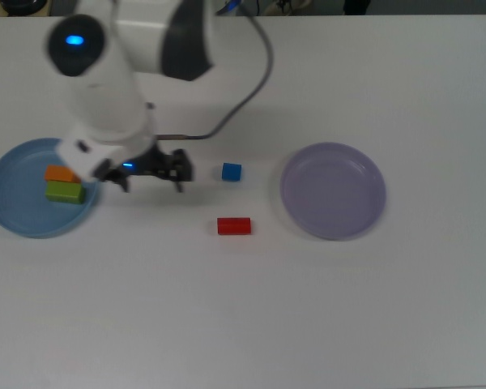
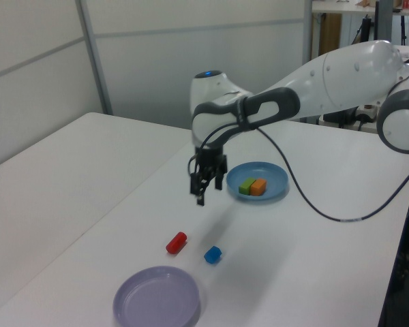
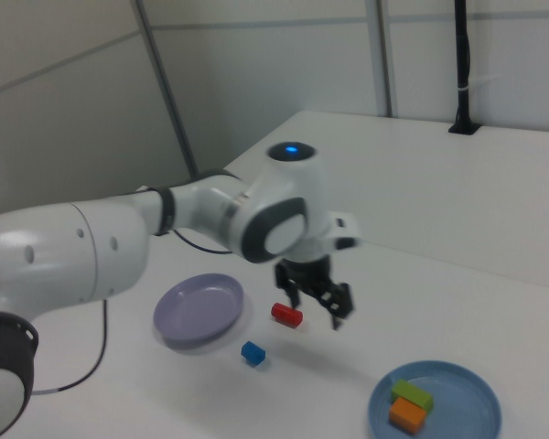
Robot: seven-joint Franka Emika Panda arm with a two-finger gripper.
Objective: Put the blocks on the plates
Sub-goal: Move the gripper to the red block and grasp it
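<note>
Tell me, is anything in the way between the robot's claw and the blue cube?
No. The gripper hangs open above bare table, and the blue cube sits just to the top view's right of it. The red block lies off to the side, not between them.

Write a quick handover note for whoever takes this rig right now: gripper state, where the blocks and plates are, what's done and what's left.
Gripper: open, empty, above the table between the blue plate and the loose blocks.
Done: orange block and green block lie side by side on the blue plate.
Left: blue cube and red block sit on the table, apart from each other, between the two plates.
Purple plate: nothing on it, at the top view's right.
</note>
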